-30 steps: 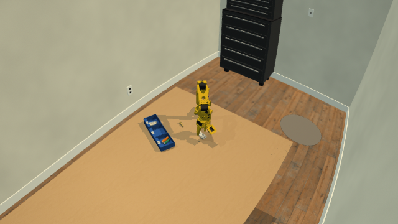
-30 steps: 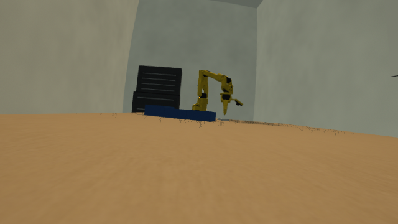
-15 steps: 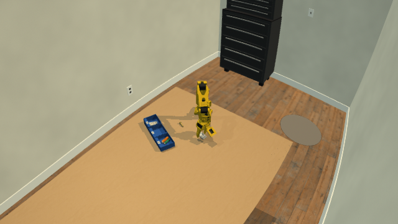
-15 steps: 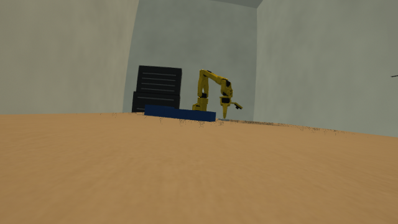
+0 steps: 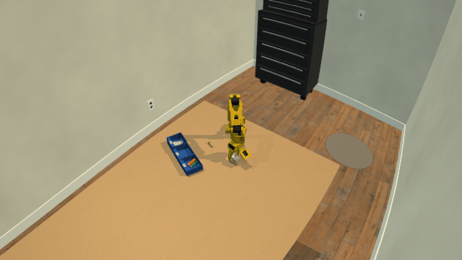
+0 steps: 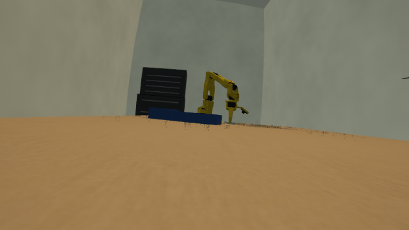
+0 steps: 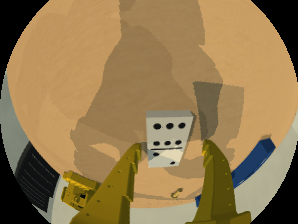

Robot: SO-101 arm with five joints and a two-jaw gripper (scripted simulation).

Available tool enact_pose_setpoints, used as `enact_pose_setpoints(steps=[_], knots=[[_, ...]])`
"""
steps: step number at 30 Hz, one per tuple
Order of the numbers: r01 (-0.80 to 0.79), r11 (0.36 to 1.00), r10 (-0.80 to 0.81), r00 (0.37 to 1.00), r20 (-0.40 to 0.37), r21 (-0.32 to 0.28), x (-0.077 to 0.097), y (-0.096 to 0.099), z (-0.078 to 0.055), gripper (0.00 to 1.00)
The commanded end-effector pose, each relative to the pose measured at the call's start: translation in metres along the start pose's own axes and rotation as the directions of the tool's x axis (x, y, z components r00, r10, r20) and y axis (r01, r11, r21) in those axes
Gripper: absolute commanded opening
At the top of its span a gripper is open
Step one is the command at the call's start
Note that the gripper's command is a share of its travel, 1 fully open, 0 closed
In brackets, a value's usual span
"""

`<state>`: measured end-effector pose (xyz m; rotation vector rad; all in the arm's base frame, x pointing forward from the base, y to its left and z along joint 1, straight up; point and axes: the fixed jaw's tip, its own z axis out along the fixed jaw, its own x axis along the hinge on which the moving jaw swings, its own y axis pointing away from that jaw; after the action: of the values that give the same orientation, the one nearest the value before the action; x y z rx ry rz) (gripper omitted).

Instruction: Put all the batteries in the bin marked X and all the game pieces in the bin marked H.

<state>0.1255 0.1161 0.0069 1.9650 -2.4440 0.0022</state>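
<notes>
- The pincer [image 7: 169, 163] hangs low over the bench [image 5: 151, 213], partly open, and it holds nothing.
- The domino [image 7: 169, 137] lies flat on the bench, between the two fingers at their tips.
- I think the fingers must go down on both sides of the domino before closing, so it does not slide.
- The blue bin tray [image 5: 184, 153] stands further away beside the arm, with batteries [image 5: 192, 162] already in one compartment.
</notes>
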Motion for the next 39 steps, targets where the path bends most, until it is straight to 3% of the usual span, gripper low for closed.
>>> enact_pose_setpoints(steps=[1,23,39], knots=[[0.016,1.000,-0.016,1.000,0.016,0.011,-0.0031,-0.0001,-0.0014,0.29],[0.016,1.000,-0.016,1.000,0.016,0.011,-0.0031,-0.0001,-0.0014,0.24],[0.016,1.000,-0.016,1.000,0.016,0.011,-0.0031,-0.0001,-0.0014,0.08]])
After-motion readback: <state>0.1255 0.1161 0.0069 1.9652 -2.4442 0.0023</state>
